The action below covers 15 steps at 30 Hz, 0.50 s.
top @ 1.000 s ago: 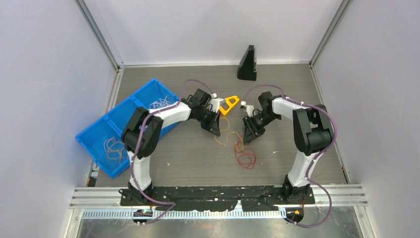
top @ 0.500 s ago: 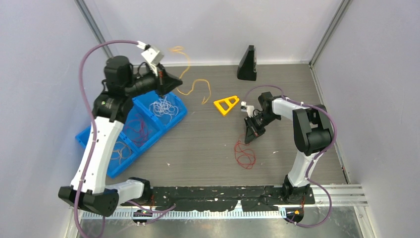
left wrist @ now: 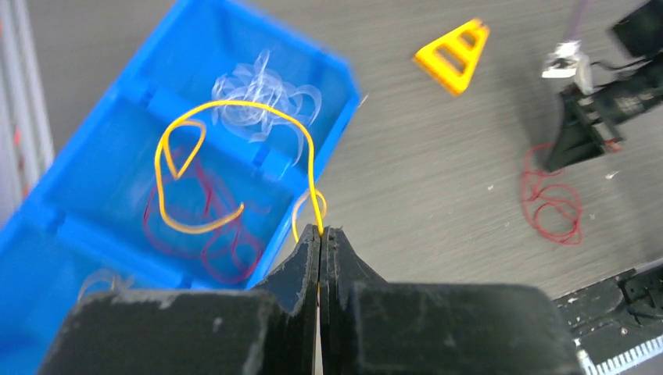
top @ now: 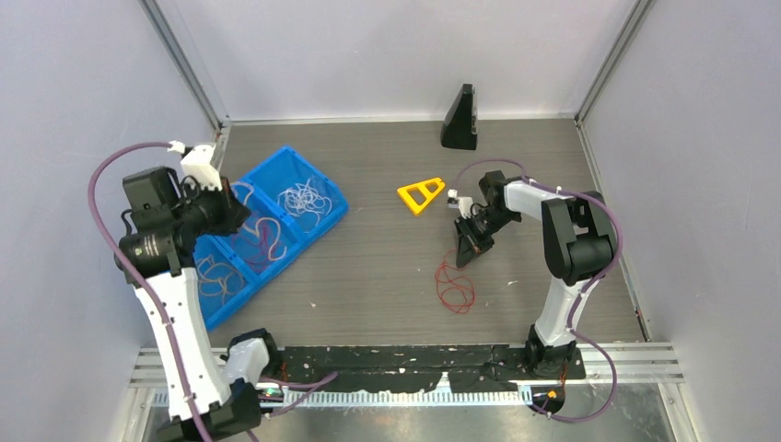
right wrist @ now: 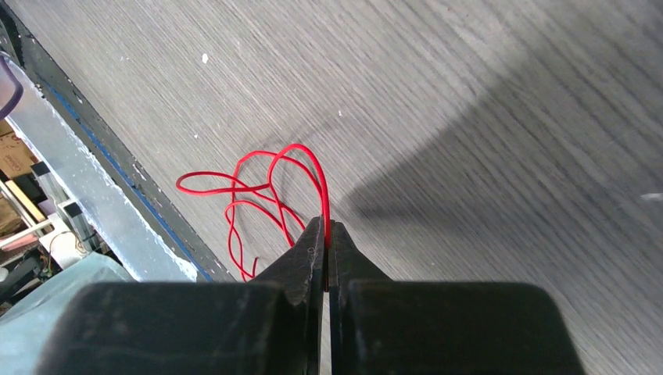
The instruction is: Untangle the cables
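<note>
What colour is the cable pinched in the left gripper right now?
Yellow. The cable in the left gripper shows best in the left wrist view.

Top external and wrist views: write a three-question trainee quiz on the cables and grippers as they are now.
1. True or false: the left gripper is shut on the yellow cable.
2. The right gripper holds which cable? A white; B red; C yellow.
3. Fill in: the yellow triangle lies on the ___, outside the blue bin.
Key: 1 true; 2 B, the red cable; 3 table.
</note>
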Each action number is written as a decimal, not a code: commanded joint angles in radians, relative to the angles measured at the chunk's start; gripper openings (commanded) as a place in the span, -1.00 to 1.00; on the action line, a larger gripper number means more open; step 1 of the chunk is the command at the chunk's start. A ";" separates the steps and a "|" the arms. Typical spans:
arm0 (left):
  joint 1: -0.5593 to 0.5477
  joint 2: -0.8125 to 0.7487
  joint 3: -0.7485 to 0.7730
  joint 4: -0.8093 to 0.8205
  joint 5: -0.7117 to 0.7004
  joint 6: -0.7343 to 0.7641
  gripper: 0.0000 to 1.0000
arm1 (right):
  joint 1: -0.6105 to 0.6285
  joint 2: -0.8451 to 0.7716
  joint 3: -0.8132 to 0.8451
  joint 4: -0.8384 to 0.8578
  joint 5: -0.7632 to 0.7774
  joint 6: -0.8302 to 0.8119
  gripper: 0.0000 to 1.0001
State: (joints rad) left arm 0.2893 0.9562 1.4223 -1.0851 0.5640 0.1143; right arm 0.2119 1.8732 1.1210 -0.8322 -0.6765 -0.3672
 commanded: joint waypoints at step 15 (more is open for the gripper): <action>0.421 0.051 -0.044 0.044 -0.284 0.435 -1.00 | 0.000 0.057 0.114 -0.072 0.018 -0.021 -0.89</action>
State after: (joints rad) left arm 0.7036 1.0317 1.3403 -1.2175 0.3222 0.3950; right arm 0.2119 1.9251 1.1801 -0.8700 -0.6678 -0.3691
